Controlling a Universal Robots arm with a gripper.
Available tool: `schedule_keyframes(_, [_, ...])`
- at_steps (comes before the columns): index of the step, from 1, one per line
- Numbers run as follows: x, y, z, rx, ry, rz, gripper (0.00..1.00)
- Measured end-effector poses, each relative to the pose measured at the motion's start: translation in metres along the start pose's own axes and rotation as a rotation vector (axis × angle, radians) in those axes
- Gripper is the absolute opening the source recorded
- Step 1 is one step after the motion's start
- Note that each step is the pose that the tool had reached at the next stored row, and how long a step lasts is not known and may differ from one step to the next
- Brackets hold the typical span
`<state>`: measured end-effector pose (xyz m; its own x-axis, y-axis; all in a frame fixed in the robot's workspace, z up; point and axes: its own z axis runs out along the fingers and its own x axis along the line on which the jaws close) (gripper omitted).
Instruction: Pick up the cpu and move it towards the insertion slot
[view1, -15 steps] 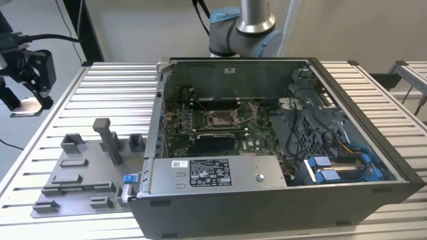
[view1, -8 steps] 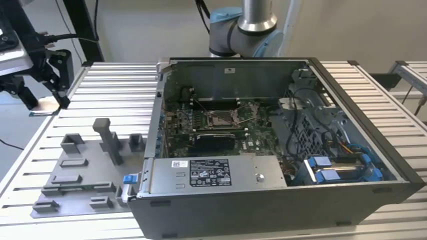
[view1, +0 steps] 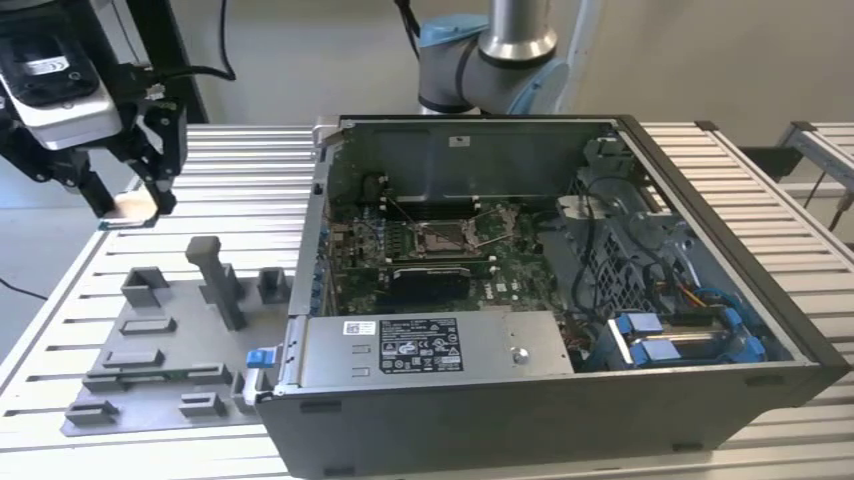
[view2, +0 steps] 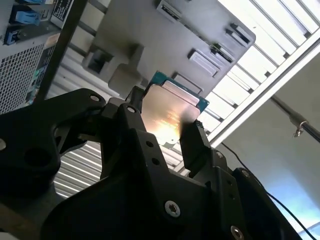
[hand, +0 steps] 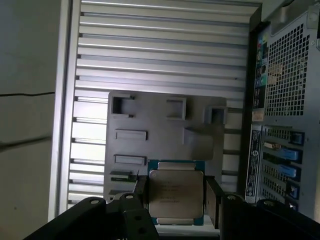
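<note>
The tool (view1: 130, 203) is hanging above the counter (view1: 240, 150). Its two black fingers (hand: 212, 197) are pressing against opposite edges of the cpu (hand: 175, 197), which is sitting flat between them, clear of any surface. Below the tool, a grey fixture plate (hand: 160, 125) is lying on the counter. The insertion slot (view1: 443, 237) is sitting inside the open computer case (view1: 667, 160), well apart from the tool toward the exterior view's right. Its metal frame seems to be standing open, though that is hard to judge.

Exterior view — far, looking down; both wrist views — just behind gripper (view2: 165, 117) (hand: 176, 195), sharing fixture plate (view2: 135, 30) (hand: 160, 142) beyond it.
</note>
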<state>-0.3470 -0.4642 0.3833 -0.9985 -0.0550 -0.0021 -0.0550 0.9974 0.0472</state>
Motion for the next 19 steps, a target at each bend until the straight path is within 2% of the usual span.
schedule_keyframes(2, [-0.0071,0.0001,0.0001,0.0001,-0.0001,0.0,0.0])
schedule_keyframes(19, [-0.084,-0.0011,0.0015,0.0001,-0.0001,0.0,0.0])
